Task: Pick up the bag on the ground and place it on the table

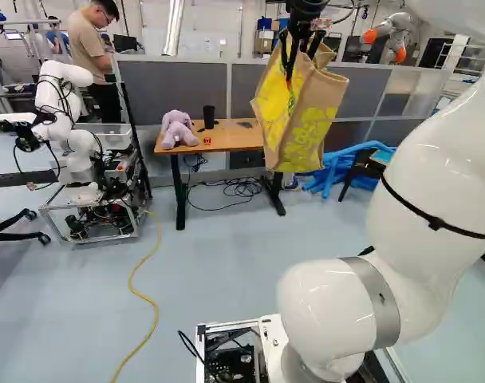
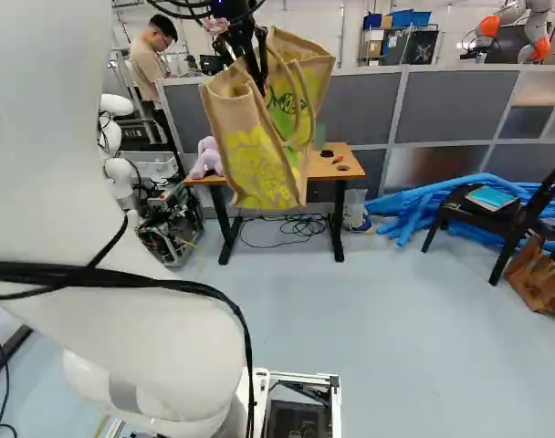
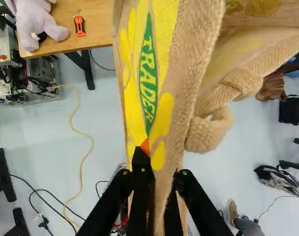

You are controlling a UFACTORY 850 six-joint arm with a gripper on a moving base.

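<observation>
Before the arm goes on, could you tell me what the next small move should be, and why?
I would ease the gripper forward before lowering: it is shut on the bag, but the wrist view shows floor on both sides of the bag, and the table's near edge seems further ahead.

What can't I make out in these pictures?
Bottom inside the bag, every view: its walls hide it.
One pad of the pincer, wrist view: behind the bag.
Middle of the table, right base view: behind the bag.
Top of the arm, left base view: beyond the edge.
</observation>
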